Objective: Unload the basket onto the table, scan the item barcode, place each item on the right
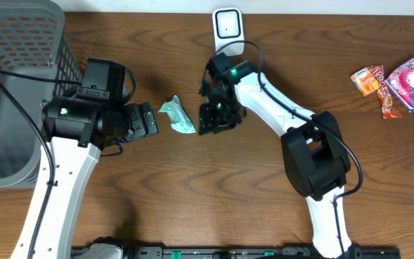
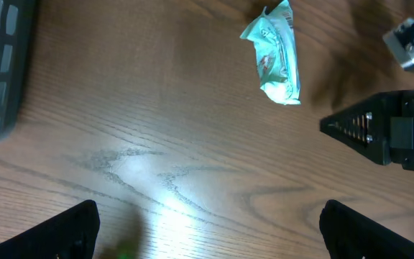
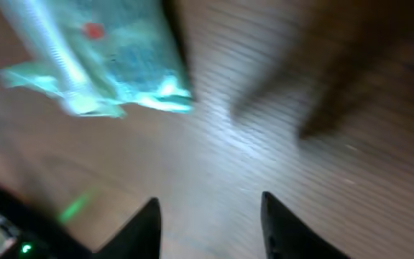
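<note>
The item is a small teal and white packet point(image 1: 177, 116) lying on the wooden table between my two grippers. No barcode shows on it in any view. My left gripper point(image 1: 148, 119) stands wide open just left of the packet, which lies ahead of it in the left wrist view point(image 2: 275, 54) with bare wood between the fingers point(image 2: 70, 230). My right gripper point(image 1: 208, 119) is just right of the packet, open with nothing between its fingers point(image 3: 149, 216). The blurred packet point(image 3: 113, 65) lies apart from them. A white scanner point(image 1: 227, 26) stands at the table's far edge.
A dark grey mesh basket point(image 1: 20, 43) fills the left side of the table. Orange and pink snack packets point(image 1: 397, 83) lie at the far right. The right arm's tip point(image 2: 387, 133) shows at the right of the left wrist view.
</note>
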You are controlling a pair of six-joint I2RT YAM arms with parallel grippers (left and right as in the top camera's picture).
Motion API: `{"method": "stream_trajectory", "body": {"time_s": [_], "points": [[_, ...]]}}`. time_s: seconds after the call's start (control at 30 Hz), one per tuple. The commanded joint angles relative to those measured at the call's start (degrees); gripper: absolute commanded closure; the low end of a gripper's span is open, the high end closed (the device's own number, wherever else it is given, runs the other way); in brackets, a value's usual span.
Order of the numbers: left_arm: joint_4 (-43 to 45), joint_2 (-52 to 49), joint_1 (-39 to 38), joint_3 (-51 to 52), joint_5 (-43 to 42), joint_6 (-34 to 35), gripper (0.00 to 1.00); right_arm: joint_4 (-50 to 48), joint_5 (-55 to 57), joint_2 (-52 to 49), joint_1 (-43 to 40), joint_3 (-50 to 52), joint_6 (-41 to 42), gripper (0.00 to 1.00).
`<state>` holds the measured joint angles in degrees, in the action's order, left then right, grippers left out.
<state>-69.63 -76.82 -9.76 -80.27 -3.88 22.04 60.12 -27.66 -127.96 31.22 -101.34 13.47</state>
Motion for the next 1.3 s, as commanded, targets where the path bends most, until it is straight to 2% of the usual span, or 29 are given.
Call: {"method": "stream_trajectory", "body": {"time_s": [0.0, 0.13, 0.27, 0.67, 0.97, 1.03, 1.1, 1.17, 1.27], "points": [[-0.17, -0.22, 0.22, -0.04, 0.96, -0.52, 0.02, -0.35, -4.68, 1.22, 0.81, -4.17, -2.84, 0.57], [-0.17, -0.22, 0.22, -0.04, 0.94, -0.52, 0.02, -0.15, -0.66, 1.22, 2.01, -10.27, -2.84, 0.56], [-0.17, -0.22, 0.22, -0.04, 0.94, -0.55, 0.02, -2.54, 8.07, 1.22, 3.89, -14.05, -2.8, 0.48], [-0.2, -0.22, 0.22, -0.04, 0.94, -0.52, 0.02, -12.33, 34.36, -2.12, 13.14, -8.15, -0.15, 0.44], [-0.2, -0.22, 0.22, -0.04, 0.94, -0.55, 0.02, -14.88, 37.46, -7.52, 16.61, -7.58, 0.0, 0.45], [-0.17, -0.22, 0.22, -0.04, 0.94, -0.55, 0.02, -14.78, 37.53, -8.17, 16.59, -7.58, 0.0, 0.54], [-0.17, -0.22, 0.22, -0.04, 0.94, -0.55, 0.02, -14.56, 37.44, -8.81, 16.35, -7.58, 0.02, 0.73], [-0.2, -0.22, 0.22, -0.04, 0.94, -0.55, 0.02, -14.29, 37.4, -8.81, 16.0, -7.58, 1.03, 0.86], [-0.2, -0.22, 0.22, -0.04, 0.94, -0.52, 0.02, -14.01, 35.28, -8.41, 14.8, -7.76, 2.38, 0.99]]}}
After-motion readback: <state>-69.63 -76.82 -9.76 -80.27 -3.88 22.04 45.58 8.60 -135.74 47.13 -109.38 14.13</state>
